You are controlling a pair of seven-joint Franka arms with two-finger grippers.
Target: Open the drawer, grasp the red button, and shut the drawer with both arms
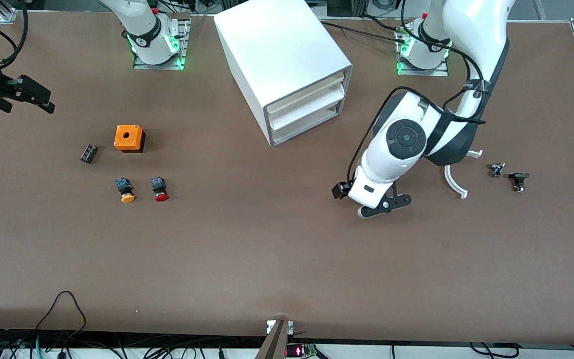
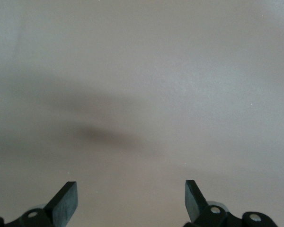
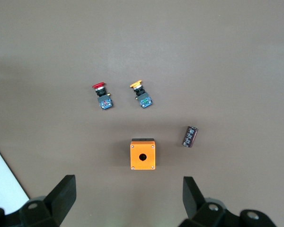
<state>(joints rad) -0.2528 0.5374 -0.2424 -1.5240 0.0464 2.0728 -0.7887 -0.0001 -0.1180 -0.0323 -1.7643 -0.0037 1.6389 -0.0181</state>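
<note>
The white cabinet (image 1: 277,50) stands at the middle of the table near the robot bases, and its drawers (image 1: 307,107) are all shut. The red-capped button (image 1: 161,190) lies on the table toward the right arm's end, beside a yellow-capped button (image 1: 126,191); it also shows in the right wrist view (image 3: 102,97). My left gripper (image 1: 384,206) is open and empty, well above bare table nearer the front camera than the cabinet; its wrist view (image 2: 131,189) shows only tabletop. My right gripper (image 1: 38,97) is open and empty, up in the air at the right arm's end (image 3: 129,184).
An orange cube with a hole (image 1: 128,138) and a small dark cylinder (image 1: 88,153) lie near the buttons. A white curved piece (image 1: 454,182) and two small black parts (image 1: 497,169) (image 1: 518,180) lie toward the left arm's end.
</note>
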